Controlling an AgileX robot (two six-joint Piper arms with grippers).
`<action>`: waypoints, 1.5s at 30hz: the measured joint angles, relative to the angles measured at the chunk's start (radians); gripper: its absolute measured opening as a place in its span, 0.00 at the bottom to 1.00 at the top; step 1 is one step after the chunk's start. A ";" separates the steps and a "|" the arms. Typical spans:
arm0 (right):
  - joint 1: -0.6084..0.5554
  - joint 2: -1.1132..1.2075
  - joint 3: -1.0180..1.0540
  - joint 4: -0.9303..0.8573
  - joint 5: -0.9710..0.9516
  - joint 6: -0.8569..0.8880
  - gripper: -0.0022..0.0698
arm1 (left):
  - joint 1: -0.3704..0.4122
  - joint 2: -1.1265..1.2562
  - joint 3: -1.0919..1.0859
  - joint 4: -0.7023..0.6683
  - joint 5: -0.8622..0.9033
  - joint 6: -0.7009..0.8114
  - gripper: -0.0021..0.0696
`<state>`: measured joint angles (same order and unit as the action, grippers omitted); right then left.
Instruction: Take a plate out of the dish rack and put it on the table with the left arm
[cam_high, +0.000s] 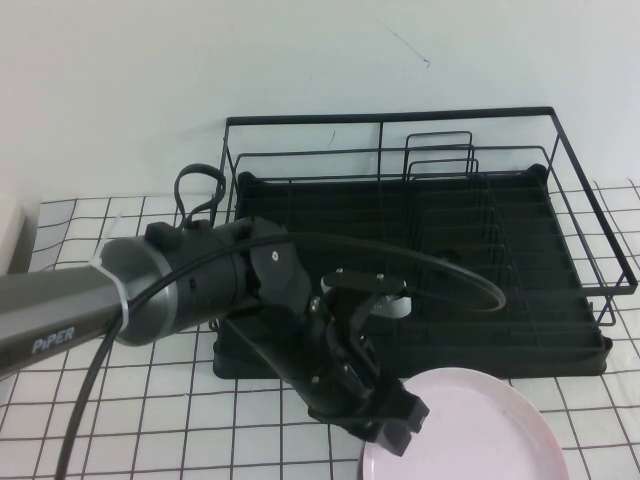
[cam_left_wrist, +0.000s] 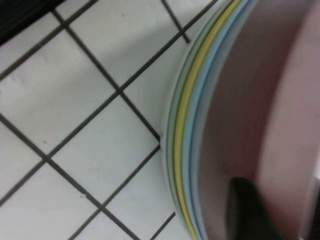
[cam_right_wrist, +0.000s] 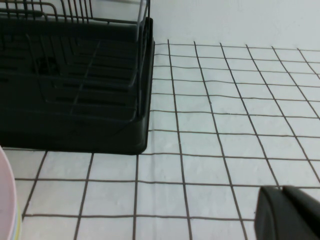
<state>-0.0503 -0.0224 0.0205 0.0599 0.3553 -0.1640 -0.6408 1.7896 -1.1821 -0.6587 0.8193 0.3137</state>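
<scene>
Plate (cam_high: 480, 425), pale pink, round and matte with a low raised rim, sat on a stack of other plates just in front of the dish rack (cam_high: 420, 270), near the rack's front edge. The high view showed the left arm (cam_high: 180, 285) reaching across the rack's front corner, its left end effector (cam_high: 395, 420) down at the plate's left rim, though whether its fingers were spread or still pinching the rim could not be told from there. The left wrist view alone revealed the thin rims of yellow and pale blue plates stacked under the pink one, resting on the gridded white surface, with a dark fingertip (cam_left_wrist: 247, 210) over the pink face. The right wrist view showed the rack's black tray corner, a sliver of the plate's edge, and only part of the right end effector (cam_right_wrist: 290, 212), its state unclear.
</scene>
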 joint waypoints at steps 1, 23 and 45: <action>0.000 0.000 0.000 0.000 0.000 0.000 0.03 | 0.000 0.002 -0.005 0.000 0.002 0.002 0.39; 0.000 0.000 0.000 0.000 0.000 0.000 0.03 | 0.000 -0.003 -0.291 0.365 0.193 -0.192 0.08; 0.000 0.000 0.000 0.000 0.000 0.000 0.03 | -0.067 -0.649 0.053 0.569 -0.173 -0.210 0.03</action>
<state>-0.0503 -0.0224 0.0205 0.0599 0.3553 -0.1640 -0.7076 1.1402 -1.1289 -0.0902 0.6463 0.1037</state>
